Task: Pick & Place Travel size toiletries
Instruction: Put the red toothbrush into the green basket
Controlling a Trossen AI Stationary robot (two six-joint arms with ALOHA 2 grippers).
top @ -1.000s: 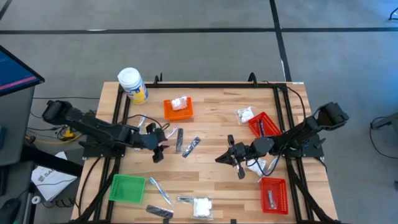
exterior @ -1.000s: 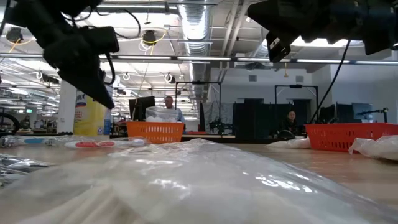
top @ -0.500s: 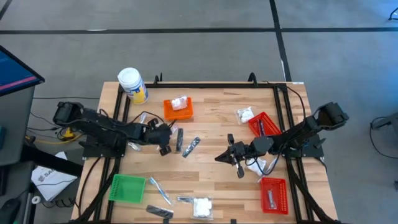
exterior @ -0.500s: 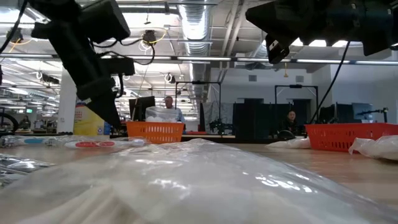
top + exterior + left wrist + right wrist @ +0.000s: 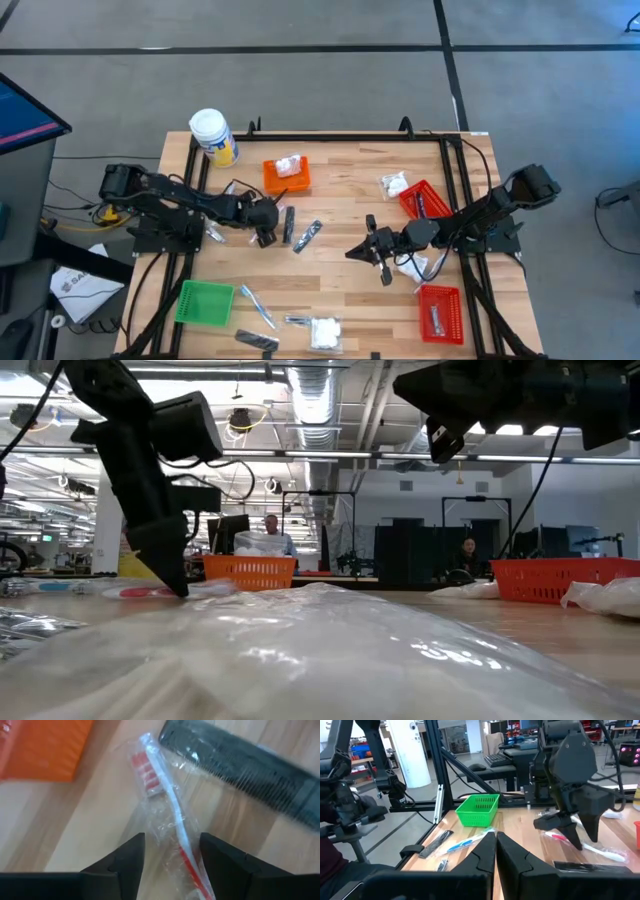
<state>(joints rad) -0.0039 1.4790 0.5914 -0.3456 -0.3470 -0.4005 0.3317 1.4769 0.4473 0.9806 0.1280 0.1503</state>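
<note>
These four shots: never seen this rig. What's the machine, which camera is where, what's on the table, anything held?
Two dark robot arms work at a wooden table, each ending in a two-finger pincer. One camera looks straight down, one sits at table height, and one rides on each wrist.

Scattered on the table are small toiletries. There are also mesh baskets: an orange basket, a green basket and two red ones.

The left pincer is down at the table, open, its fingers either side of a clear-wrapped toothbrush beside a black comb. It is not gripped yet. The right pincer waits shut and empty mid-table.
</note>
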